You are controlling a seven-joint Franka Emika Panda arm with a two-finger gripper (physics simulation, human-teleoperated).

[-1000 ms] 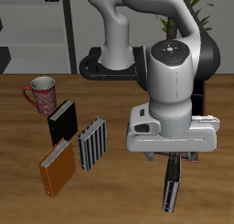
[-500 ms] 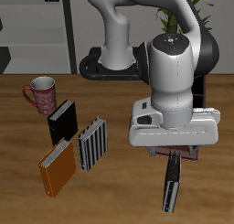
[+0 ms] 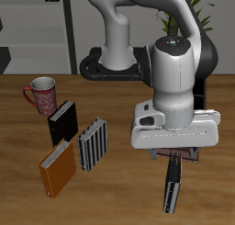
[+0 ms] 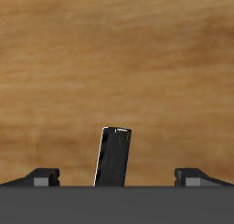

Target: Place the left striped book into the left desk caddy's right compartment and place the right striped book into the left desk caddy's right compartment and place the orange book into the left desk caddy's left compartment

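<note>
A wooden bench [image 3: 18, 155] with a visible grain carries the things. A red patterned mug [image 3: 41, 94] stands farthest back. Just beside it stands a black book [image 3: 62, 122]. A striped book [image 3: 93, 144] stands close by, nearer the front edge, with the orange book [image 3: 57, 168] next to it. Another striped book [image 3: 172, 185] is seen well apart from them, under the arm.

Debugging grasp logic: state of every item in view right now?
tool: open, nothing held.
left striped book: standing on edge, ungripped.
right striped book: standing on edge.
orange book: standing on edge.
black book: standing on edge.
mug: upright.
</note>
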